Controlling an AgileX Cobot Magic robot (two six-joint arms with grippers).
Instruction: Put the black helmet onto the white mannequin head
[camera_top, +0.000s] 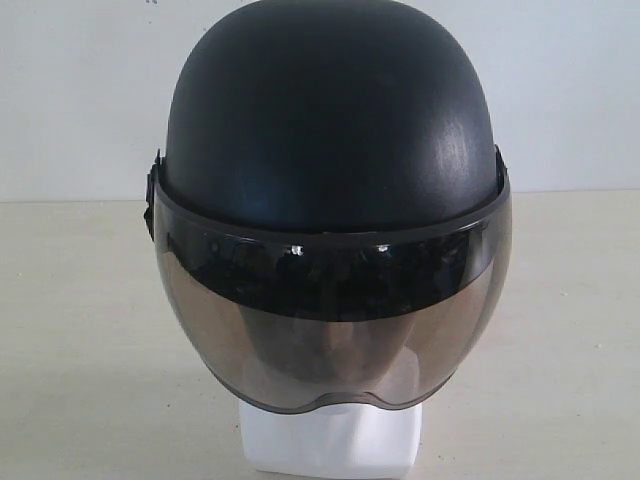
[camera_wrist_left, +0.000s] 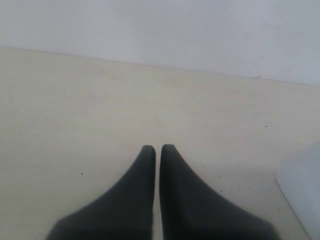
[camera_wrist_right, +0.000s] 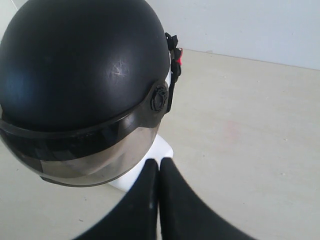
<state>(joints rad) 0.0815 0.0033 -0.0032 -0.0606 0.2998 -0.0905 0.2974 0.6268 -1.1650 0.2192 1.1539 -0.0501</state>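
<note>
I see the black helmet (camera_top: 330, 110) sitting on the white mannequin head (camera_top: 330, 445), with the visor down over the face, away from the far edge of the surface (camera_top: 80, 330). My left hand (camera_wrist_left: 158, 148) and right hand (camera_wrist_right: 159, 162) are both closed and hold nothing.

Surface: table (camera_top: 80, 330), flat, matte cream-beige, scattered with tiny dark specks.
Standing on it: white mannequin head (camera_top: 330, 445), upright, blocky neck base flat on the tabletop.
Shadow: soft grey patch on the tabletop, touching the neck base.
Far edge: straight line behind the white mannequin head, meeting a pale wall (camera_top: 570, 90).
Stain: faint pinkish smudge (camera_wrist_right: 231, 131), apart from the neck base.
Unclear: blurred pale block (camera_wrist_left: 300, 195) on the tabletop, cut off by the frame, identity not readable.
</note>
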